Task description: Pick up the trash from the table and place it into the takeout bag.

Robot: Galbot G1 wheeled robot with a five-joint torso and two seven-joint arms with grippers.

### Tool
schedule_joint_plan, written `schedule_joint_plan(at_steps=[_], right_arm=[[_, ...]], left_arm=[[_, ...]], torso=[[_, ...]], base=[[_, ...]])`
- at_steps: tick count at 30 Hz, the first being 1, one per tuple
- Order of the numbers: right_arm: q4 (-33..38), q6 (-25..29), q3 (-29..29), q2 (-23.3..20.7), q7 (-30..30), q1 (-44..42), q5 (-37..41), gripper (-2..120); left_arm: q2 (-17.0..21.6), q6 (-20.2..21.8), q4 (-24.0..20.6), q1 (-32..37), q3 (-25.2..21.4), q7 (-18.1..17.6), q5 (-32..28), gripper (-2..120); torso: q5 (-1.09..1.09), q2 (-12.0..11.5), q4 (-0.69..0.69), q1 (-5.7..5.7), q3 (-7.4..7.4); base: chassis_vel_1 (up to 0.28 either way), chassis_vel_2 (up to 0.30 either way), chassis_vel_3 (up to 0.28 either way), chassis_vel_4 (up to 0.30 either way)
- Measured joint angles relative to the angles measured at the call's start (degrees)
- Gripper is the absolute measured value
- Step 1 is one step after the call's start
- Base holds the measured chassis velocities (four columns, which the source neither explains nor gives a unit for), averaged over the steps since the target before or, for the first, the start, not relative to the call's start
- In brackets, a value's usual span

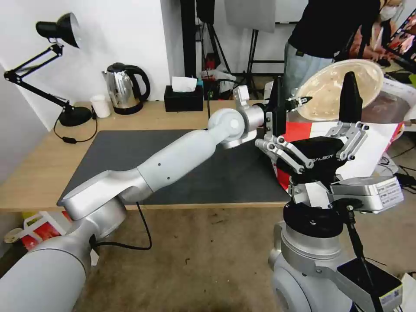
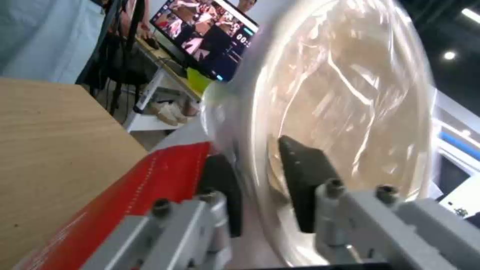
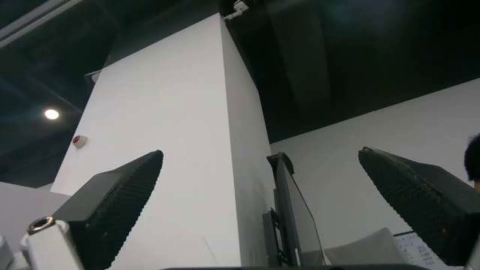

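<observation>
left fingers (image 2: pixel 305 187): opening, loosely astride rim of beige bowl (image 2: pixel 350 105), one each side
left gripper (image 1: pixel 299 100): out past tabletop (image 1: pixel 39 173) right end, bowl tilted on edge, raised over takeout bag (image 1: pixel 372 145)
right fingers (image 3: pixel 120 195): spread wide, grasping nothing
right gripper (image 1: pixel 314 112): raised, pointing 12 o'clock, near bag
bag: 3 o'clock of dark mat (image 1: pixel 130 151)

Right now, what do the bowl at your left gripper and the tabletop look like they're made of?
The bowl at the left gripper looks like thin, glossy, beige translucent plastic: bright highlights show on it. The table looks like light wood or wood-look laminate, matte with visible grain; I can't tell which.
</observation>
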Motion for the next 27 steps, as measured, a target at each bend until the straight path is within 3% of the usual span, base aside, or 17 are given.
schedule_joint_plan(at_steps=[19,27], right_arm=[[0.0,0.02,0.41,-0.13,0.07,-0.12,0.15,100],[0.0,0.03,0.3,-0.03,0.09,0.15,0.14,100]], left_arm=[[1.91,0.12,-1.3,-1.12,0.36,-0.21,-0.35,95],[2.45,-0.04,-1.59,-1.47,0.88,-0.35,-0.28,100]], torso=[[-0.01,0.0,0.0,0.01,0.0],[-0.01,0.0,0.0,0.01,-0.01]], base=[[0.0,0.0,0.0,0.0],[0.0,0.0,0.0,0.0]])
